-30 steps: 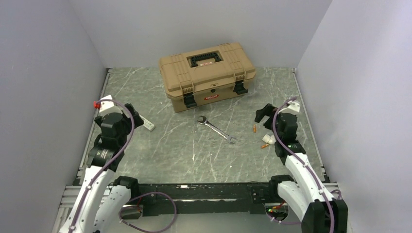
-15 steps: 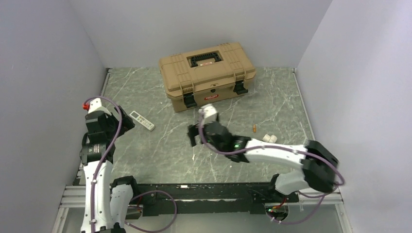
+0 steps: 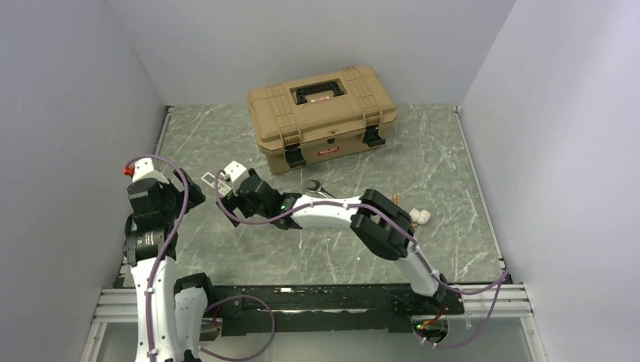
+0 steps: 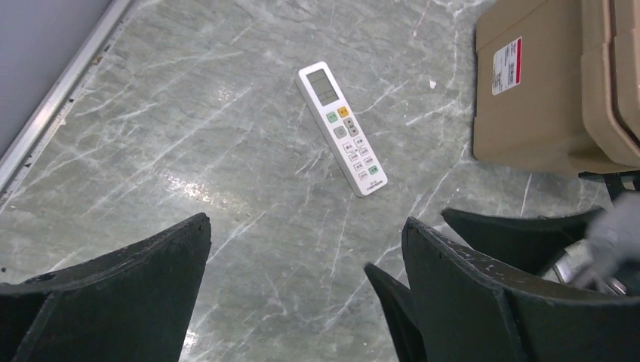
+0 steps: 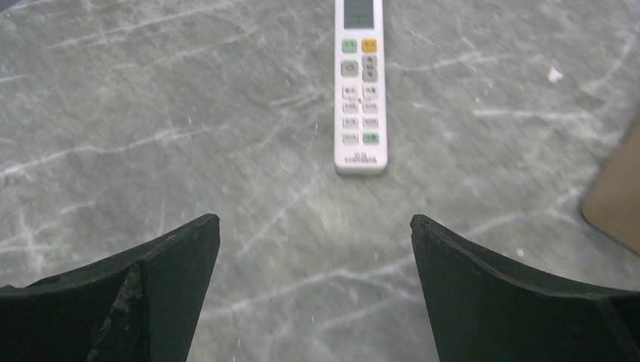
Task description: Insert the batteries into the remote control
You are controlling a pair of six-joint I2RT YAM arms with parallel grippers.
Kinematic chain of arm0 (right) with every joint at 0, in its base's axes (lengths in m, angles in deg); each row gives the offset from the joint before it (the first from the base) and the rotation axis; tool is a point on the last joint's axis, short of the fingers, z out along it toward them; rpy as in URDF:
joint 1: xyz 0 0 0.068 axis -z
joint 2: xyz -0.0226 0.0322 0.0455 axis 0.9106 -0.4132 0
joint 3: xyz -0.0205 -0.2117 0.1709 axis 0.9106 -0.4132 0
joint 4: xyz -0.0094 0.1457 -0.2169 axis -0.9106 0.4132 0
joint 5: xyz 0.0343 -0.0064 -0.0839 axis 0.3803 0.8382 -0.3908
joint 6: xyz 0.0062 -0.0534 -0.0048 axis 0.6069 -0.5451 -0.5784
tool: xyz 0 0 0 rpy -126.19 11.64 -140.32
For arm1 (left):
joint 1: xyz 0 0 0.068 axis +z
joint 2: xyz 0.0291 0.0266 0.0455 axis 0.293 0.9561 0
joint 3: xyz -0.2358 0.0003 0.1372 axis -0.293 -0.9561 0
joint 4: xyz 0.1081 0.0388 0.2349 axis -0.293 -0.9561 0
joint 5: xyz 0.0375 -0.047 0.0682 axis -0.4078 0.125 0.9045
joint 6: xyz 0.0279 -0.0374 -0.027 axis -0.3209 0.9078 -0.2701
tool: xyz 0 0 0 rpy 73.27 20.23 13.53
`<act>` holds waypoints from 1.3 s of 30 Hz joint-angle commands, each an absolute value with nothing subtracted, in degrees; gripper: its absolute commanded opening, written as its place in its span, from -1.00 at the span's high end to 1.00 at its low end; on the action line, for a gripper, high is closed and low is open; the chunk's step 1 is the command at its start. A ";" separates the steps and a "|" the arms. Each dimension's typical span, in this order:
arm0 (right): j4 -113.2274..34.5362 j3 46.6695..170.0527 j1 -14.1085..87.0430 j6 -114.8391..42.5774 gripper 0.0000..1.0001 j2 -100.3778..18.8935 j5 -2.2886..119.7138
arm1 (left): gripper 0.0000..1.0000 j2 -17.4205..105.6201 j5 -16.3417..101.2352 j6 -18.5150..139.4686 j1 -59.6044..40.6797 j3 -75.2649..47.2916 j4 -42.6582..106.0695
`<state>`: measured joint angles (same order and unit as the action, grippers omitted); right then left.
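- The remote control point(image 4: 342, 128) lies flat on the marbled table point(image 4: 189, 113), left of the tan toolbox point(image 4: 543, 83), with its button face up.
- In the left wrist view its long axis runs diagonally. The display end points to the upper left and the button end to the lower right, toward the toolbox.
- In the right wrist view the same bar stands nearly straight up the frame. Its button end is nearest the camera, and the top edge of the picture cuts off the display end.
- The right gripper point(image 5: 313, 294) hangs above the table with its fingers wide apart, holding nothing; the remote sits ahead of the gap.
- The left gripper point(image 4: 302, 302) is likewise spread wide and holds nothing.
- From above, the right arm covers the far end of the remote, and the display end shows plainly beside the wrist.
- The overhead view alone shows the wrench point(image 3: 315, 185), mostly hidden behind the right arm, and a small orange object point(image 3: 396, 198) too small to make out.
- In the left wrist view's lower right corner, the right arm's dark fingers appear as a blur.
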<state>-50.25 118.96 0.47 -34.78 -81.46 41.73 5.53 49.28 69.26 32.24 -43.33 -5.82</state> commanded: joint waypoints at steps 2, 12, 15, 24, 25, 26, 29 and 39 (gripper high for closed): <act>-44.57 132.74 2.33 -36.88 -1.00 -89.40 46.95 | -0.98 3.04 53.53 68.72 32.85 -43.18 -5.83; -41.50 146.33 4.19 -36.16 -1.00 -100.83 48.08 | -0.98 3.01 53.42 69.49 33.95 -43.25 -5.90; -41.95 147.32 4.82 -36.26 -1.00 -102.20 47.50 | -0.98 2.74 53.26 69.51 34.08 -43.40 -5.70; -40.12 151.17 5.83 -36.52 -0.95 -105.47 48.94 | -0.98 3.45 52.02 69.85 35.18 -43.35 -5.22; -40.12 151.28 5.80 -36.36 -0.93 -105.77 48.57 | -0.98 3.40 52.03 69.96 35.29 -43.35 -5.24; -39.11 151.29 5.78 -36.37 -0.91 -105.93 48.27 | -0.98 3.46 52.03 70.06 35.42 -43.35 -5.28; -38.28 151.28 5.74 -36.40 -0.77 -106.55 47.28 | -0.98 3.48 51.65 70.21 35.64 -43.45 -5.25; -38.64 149.72 4.97 -37.12 -0.25 -106.68 45.39 | -0.98 3.72 51.24 70.52 36.13 -43.63 -5.20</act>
<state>-39.08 149.17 5.72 -36.84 -105.94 47.02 3.50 52.01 69.67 35.74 -43.57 -5.80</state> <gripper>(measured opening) 0.659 0.991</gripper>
